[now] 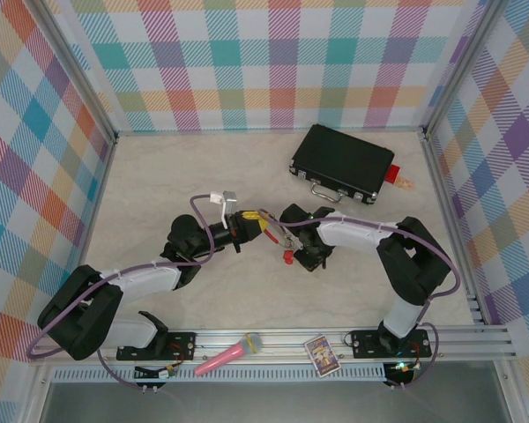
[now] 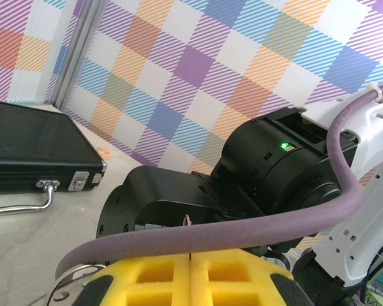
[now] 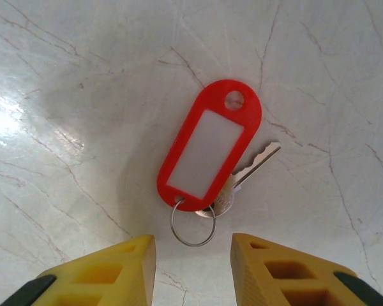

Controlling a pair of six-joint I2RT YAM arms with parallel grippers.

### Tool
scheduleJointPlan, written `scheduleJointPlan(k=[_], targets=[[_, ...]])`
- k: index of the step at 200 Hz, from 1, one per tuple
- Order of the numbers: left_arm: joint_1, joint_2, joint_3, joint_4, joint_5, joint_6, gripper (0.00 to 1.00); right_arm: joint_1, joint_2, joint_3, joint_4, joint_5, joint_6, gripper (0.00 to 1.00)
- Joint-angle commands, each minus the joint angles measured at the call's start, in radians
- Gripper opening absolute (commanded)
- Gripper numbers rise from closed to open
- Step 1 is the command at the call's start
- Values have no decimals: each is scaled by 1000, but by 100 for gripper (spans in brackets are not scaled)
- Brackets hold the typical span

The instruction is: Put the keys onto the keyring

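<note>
Surrounding key tag (image 3: 209, 145), open tabletop (image 3: 83, 95)

Bright, even light is falling from overhead; glare is shining off the worktop (image 3: 13, 121), soft shadow is pooling beside the tag (image 3: 207, 150), the cable (image 2: 210, 233) is blurring.

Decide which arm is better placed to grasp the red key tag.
Right. The right tool hangs open just above the key tag, its small ring between the fingers; the left tool is shut.
</note>
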Motion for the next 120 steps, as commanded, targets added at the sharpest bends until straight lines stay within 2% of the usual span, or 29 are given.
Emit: scheduleJointPlan(k=[1, 63, 75, 102, 120], targets=[[9, 9, 1, 100, 22, -2, 0, 10, 35, 26, -4, 29, -25, 35], [8, 16, 1, 100, 23, -2, 0, 11, 37, 36, -3, 34, -23, 18], [8, 18, 2, 102, 23, -4, 0, 11, 32, 33, -4, 40, -24, 10], [8, 28, 4, 112, 29, -13, 0, 10, 7, 30, -4, 30, -13, 0], [8, 32, 4, 114, 29, -12, 0, 9, -16, 30, -3, 20, -4, 0]])
